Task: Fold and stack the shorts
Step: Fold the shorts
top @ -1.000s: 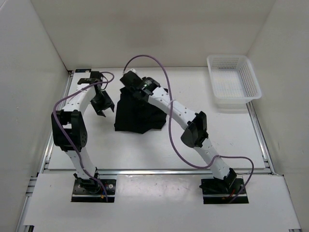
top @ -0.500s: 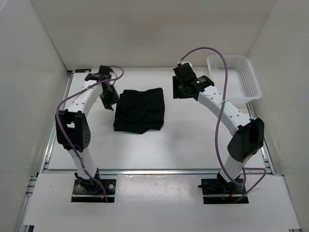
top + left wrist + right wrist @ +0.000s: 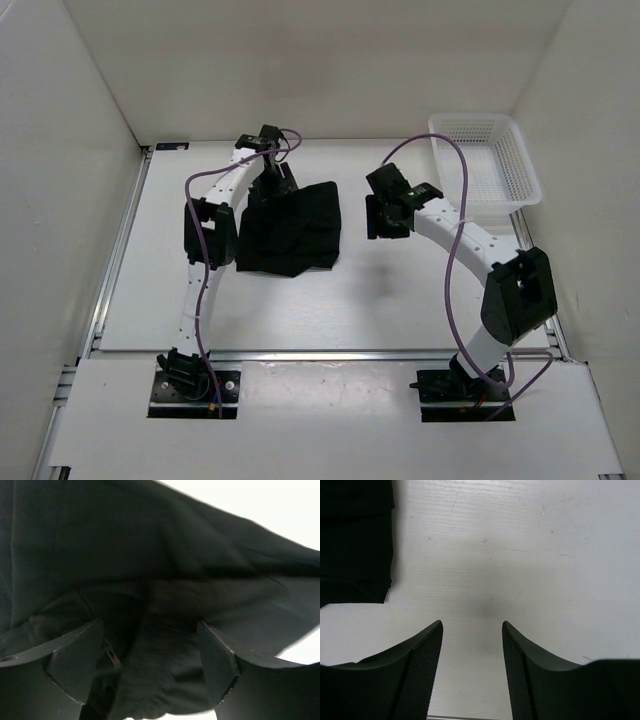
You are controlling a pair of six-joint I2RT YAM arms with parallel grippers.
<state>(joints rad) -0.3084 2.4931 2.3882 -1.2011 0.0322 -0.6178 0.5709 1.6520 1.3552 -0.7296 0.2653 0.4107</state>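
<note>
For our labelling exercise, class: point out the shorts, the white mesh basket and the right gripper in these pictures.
shorts (image 3: 295, 230): top external view, middle of the black fabric.
white mesh basket (image 3: 470, 118): top external view, its far rim.
right gripper (image 3: 471, 625): right wrist view, midway between its open fingertips.

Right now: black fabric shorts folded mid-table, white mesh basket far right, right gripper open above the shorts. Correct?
No. The right gripper is open, but it hangs over bare white table beside the black fabric shorts, not above them; the right wrist view shows this. The white mesh basket is far right as stated.
</note>
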